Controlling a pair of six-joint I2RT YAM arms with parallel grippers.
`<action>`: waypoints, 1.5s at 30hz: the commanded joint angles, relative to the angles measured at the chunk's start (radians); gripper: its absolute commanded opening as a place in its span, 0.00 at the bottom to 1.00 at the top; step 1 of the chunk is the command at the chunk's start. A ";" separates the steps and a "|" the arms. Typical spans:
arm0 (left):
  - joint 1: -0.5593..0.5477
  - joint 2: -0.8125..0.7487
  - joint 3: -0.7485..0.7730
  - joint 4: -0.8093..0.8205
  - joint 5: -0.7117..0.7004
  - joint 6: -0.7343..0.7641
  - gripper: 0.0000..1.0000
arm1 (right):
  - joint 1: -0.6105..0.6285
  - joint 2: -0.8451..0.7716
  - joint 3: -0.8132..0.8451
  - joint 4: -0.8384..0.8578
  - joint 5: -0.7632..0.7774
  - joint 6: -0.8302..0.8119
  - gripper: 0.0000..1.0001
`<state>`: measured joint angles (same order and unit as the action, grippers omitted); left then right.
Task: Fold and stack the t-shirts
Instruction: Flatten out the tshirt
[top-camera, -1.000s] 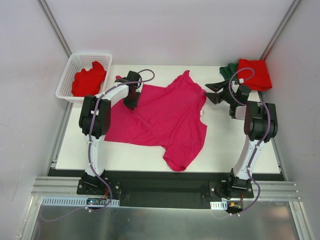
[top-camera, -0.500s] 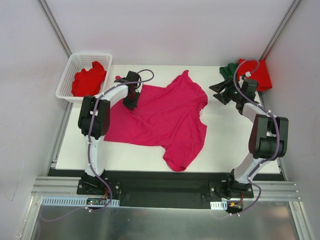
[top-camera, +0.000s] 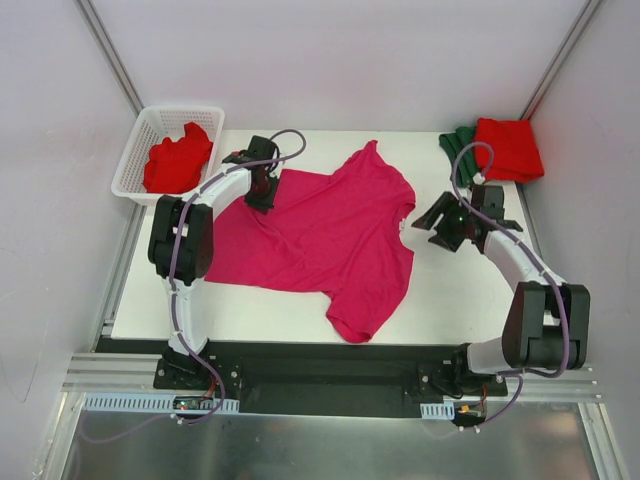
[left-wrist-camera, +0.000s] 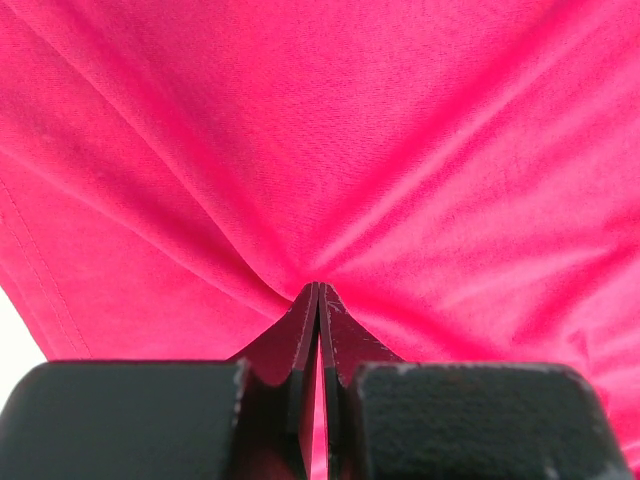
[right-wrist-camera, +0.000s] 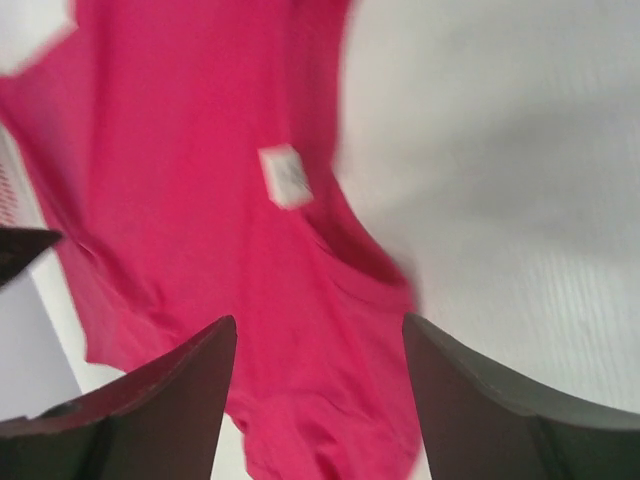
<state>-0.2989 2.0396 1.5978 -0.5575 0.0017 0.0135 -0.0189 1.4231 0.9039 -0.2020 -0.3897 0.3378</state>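
The left gripper (left-wrist-camera: 318, 290) is clamped on a pinch of the magenta-pink t-shirt (left-wrist-camera: 330, 130). Its wrist view shows the two fingers pressed together with creases fanning out from them, which the top view hides beneath the arm. The top view instead places the grip on the shirt's far left part, with the shirt spread across the middle of the tabletop (top-camera: 470, 290). The right gripper (right-wrist-camera: 318, 330) hangs with its fingers wide apart, just beside the shirt's right edge. Its blurred wrist view shows a white label (right-wrist-camera: 285, 175) on the cloth. A folded red t-shirt (top-camera: 510, 148) and the dark green t-shirt (top-camera: 458, 142) lie together at the far right corner. A second red t-shirt (top-camera: 178, 160) sits in the white basket (top-camera: 135, 160) off the far left corner.
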 joint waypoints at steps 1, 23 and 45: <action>0.009 -0.047 0.004 0.001 0.023 -0.009 0.00 | 0.010 -0.091 -0.111 -0.111 0.037 -0.025 0.70; 0.010 -0.047 -0.009 0.002 0.020 -0.010 0.00 | 0.040 0.025 -0.283 0.061 0.058 0.000 0.70; 0.009 -0.062 -0.027 0.004 0.003 -0.001 0.00 | 0.077 0.120 -0.165 0.053 0.034 0.029 0.22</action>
<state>-0.2989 2.0357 1.5784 -0.5560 0.0177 0.0135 0.0494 1.5368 0.7086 -0.1238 -0.3756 0.3656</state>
